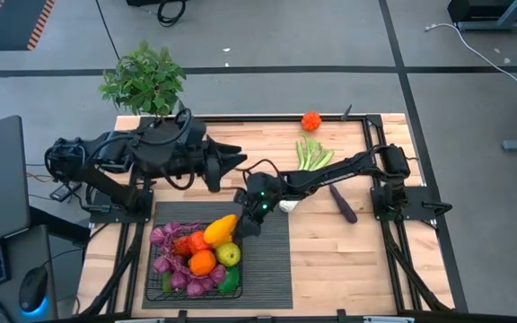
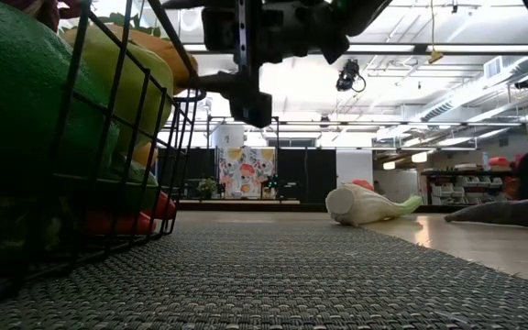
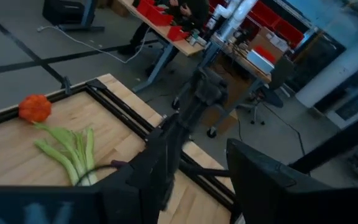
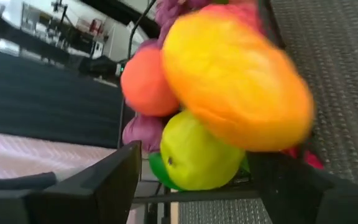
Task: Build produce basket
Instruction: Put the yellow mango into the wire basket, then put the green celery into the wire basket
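Bench [image 1: 330, 260]: pale planked wood, matt. Mat [image 1: 272, 260]: dark woven ribbing. Basket [image 1: 153, 289]: black wire mesh. Produce [image 1: 203, 262]: smooth plastic.

Blurred in the right wrist view: yellow-orange produce [image 4: 238, 84] over the basket [image 1: 155, 285], edges smeared; cut off inside the basket in the low view: green fruit [image 2: 21, 101], kind impossible to tell.

Dark jointed arms, black cables

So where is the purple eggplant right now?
In the high view, the eggplant lies on the bare wooden table, on the right side just below the right arm, near the leek and outside the basket.
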Controlling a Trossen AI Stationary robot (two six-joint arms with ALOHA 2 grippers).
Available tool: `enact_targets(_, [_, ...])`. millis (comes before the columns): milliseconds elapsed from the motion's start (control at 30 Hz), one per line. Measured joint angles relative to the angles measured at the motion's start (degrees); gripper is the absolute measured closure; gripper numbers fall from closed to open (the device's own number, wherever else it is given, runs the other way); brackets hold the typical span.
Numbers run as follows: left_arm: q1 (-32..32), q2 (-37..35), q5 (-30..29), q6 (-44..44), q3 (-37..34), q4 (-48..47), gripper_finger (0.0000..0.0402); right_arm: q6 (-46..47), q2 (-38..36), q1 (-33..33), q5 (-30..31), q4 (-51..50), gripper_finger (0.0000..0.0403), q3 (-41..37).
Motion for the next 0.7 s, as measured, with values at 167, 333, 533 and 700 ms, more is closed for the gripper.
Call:
enact_targets(167, [-0.96,0.00,2.26,3.50,0.00,-0.06,0.0230,3.45,-1.17,-1.00,-4.43,-1.45,0.0116,0.00])
enact_targets(333, [-1.94,0.00,5.98,6.80,0.00,-0.53,0.0230,1.35,-3.71,0.39,-5.10,-11.04,0.0119,0.02])
enact_targets(533, [-3.32,0.00,7.34,8.36,0.00,-3.55,0.0230,0.39,-7.06,0.55,4.01,-22.52,0.0120,0.02])
enact_targets(700, [-4.25,-0.02,7.29,8.42,0.00,-4.33,0.0230,3.40,-10.24,-0.17,19.70,-22.43,0.0120,0.02])
